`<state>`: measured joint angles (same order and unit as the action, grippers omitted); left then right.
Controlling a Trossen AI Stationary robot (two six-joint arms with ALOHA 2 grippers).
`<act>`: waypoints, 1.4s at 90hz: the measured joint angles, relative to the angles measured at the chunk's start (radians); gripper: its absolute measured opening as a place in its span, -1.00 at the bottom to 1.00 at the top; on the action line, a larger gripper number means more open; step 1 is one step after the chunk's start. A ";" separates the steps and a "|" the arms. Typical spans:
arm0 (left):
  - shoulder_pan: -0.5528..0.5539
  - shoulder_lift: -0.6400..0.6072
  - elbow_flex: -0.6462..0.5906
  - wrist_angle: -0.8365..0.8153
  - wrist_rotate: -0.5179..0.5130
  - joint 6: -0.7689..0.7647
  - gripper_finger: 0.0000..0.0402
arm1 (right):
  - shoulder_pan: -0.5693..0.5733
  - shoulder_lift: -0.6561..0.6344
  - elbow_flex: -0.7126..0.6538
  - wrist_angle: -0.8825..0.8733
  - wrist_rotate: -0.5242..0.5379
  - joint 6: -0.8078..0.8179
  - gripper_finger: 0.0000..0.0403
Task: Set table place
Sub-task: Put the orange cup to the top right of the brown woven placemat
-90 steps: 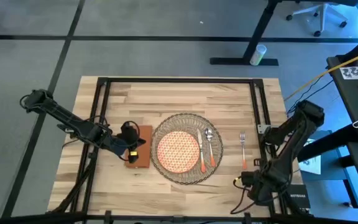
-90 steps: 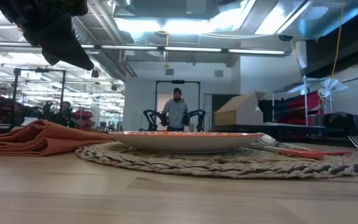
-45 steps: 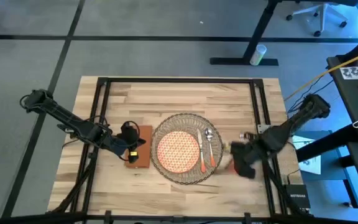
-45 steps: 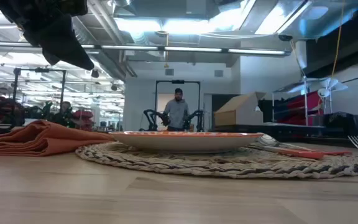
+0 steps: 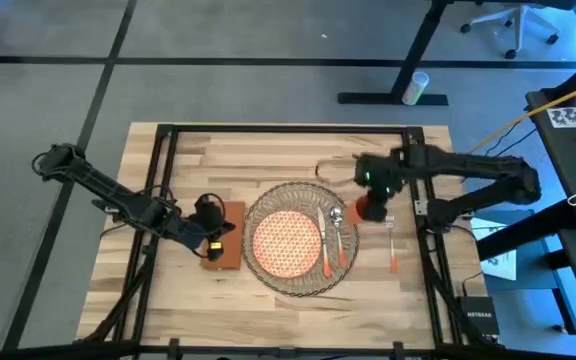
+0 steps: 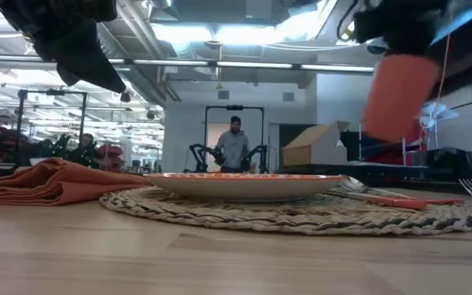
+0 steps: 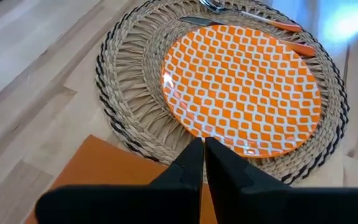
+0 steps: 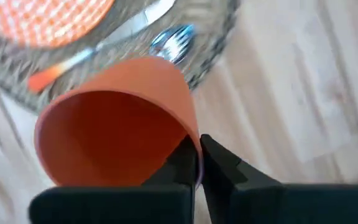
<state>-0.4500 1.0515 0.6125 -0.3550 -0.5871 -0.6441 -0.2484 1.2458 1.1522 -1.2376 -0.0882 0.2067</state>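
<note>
High view shows your right gripper [image 5: 372, 196] with fingers pinching the cup [image 5: 371, 208] by its rim, aloft just beside the placemat [image 5: 301, 199], above the fork [image 5: 391, 243]; left fingers pressed together over the napkin [image 5: 230, 235].

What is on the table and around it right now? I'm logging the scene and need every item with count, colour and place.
table: one, light wood, black frame.
placemat: one, beige woven, table centre.
plate: one, orange patterned, on placemat.
spoon: one, orange handle, on placemat beside plate.
knife: one, orange handle, between plate and spoon.
fork: one, orange handle, on wood past the placemat.
napkin: one, rust-orange, opposite side.
cup: one, orange, held above table.
person: one, distant, in the room behind.
left gripper: shut, over napkin.
right gripper: shut on cup.
</note>
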 joint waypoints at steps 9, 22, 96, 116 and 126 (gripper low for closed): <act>0.000 0.000 0.000 0.001 0.000 0.001 -1.00 | -0.115 0.039 0.000 0.037 -0.046 -0.089 -1.00; 0.000 0.002 0.000 0.000 0.000 -0.002 -1.00 | -0.218 0.133 0.004 0.079 -0.083 -0.207 -1.00; 0.001 0.002 0.000 0.000 0.001 -0.006 -1.00 | -0.409 0.554 0.317 -0.036 -0.061 -0.442 -1.00; 0.001 0.002 0.000 0.000 0.001 -0.010 -1.00 | -0.417 0.601 0.343 -0.032 -0.062 -0.456 -1.00; 0.001 0.002 0.000 0.000 0.001 -0.010 -1.00 | -0.431 0.608 0.345 -0.027 -0.062 -0.456 -1.00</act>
<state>-0.4488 1.0534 0.6128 -0.3548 -0.5865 -0.6540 -0.6791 1.8534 1.4975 -1.2645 -0.1497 -0.2493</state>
